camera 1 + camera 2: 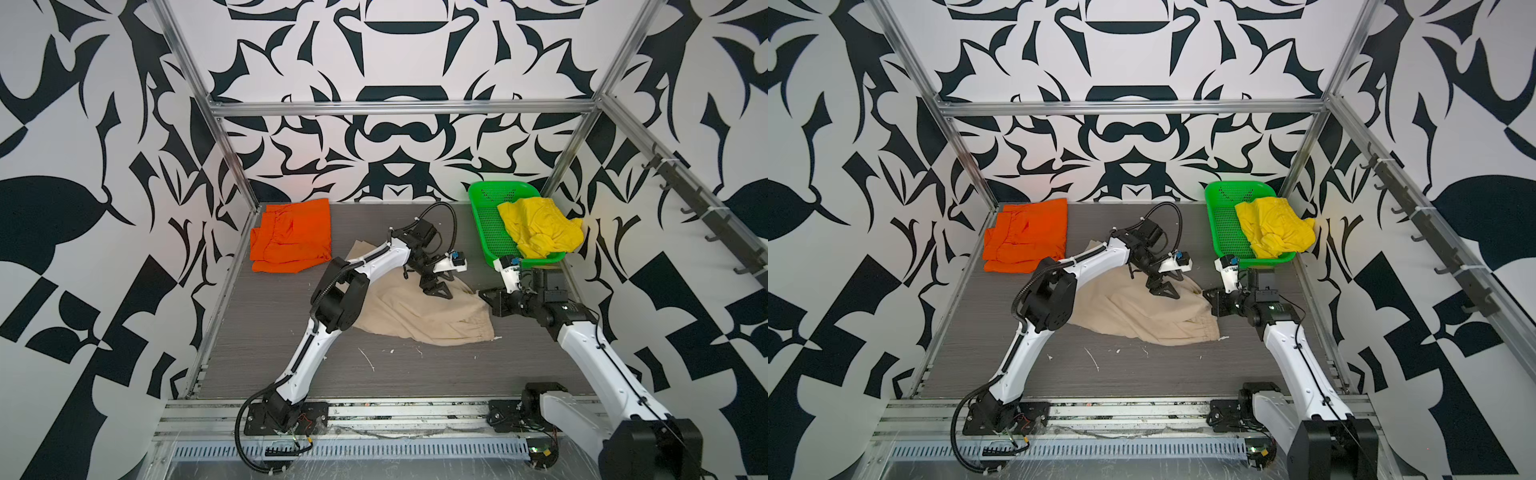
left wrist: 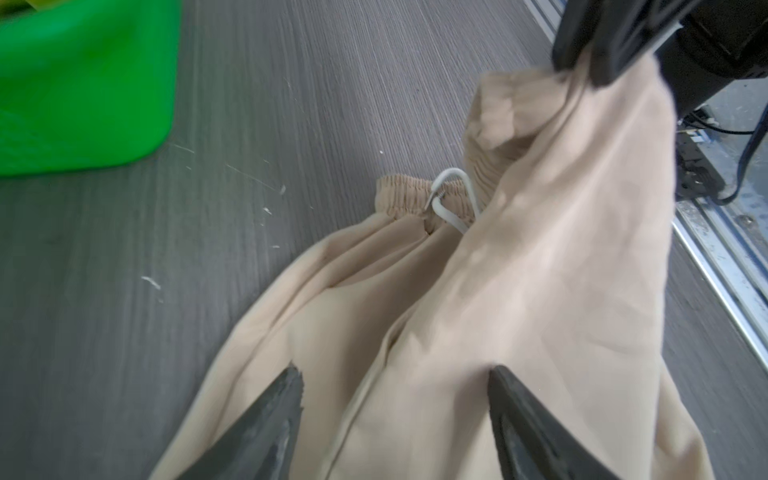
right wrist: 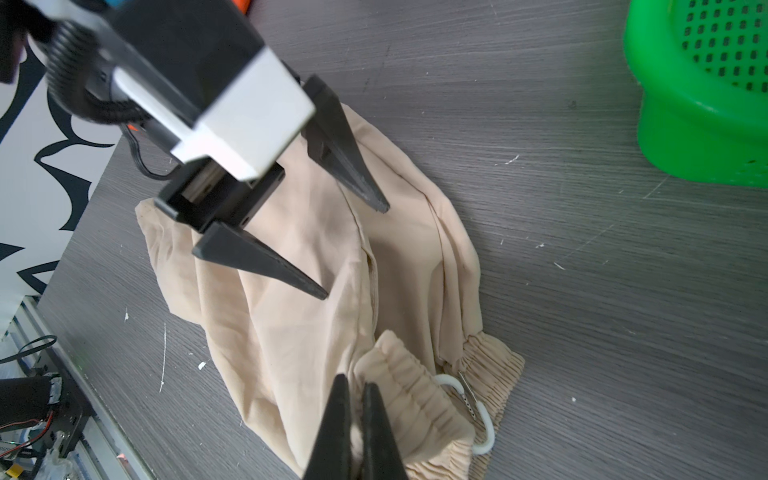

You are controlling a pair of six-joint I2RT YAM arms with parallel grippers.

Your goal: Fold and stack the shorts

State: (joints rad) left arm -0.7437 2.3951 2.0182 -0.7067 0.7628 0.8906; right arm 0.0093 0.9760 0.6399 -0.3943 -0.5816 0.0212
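Observation:
The beige shorts lie crumpled mid-table, their white drawstring showing at the elastic waist. My left gripper hovers open just over the beige cloth, holding nothing. My right gripper is shut on a fold of the waistband, lifting that corner slightly. The orange shorts lie folded flat at the back left. The yellow shorts sit bunched in the green basket and hang over its right rim.
The green basket stands at the back right, close behind my right wrist. Metal frame rails edge the grey table on all sides. White scratches mark the front of the tabletop.

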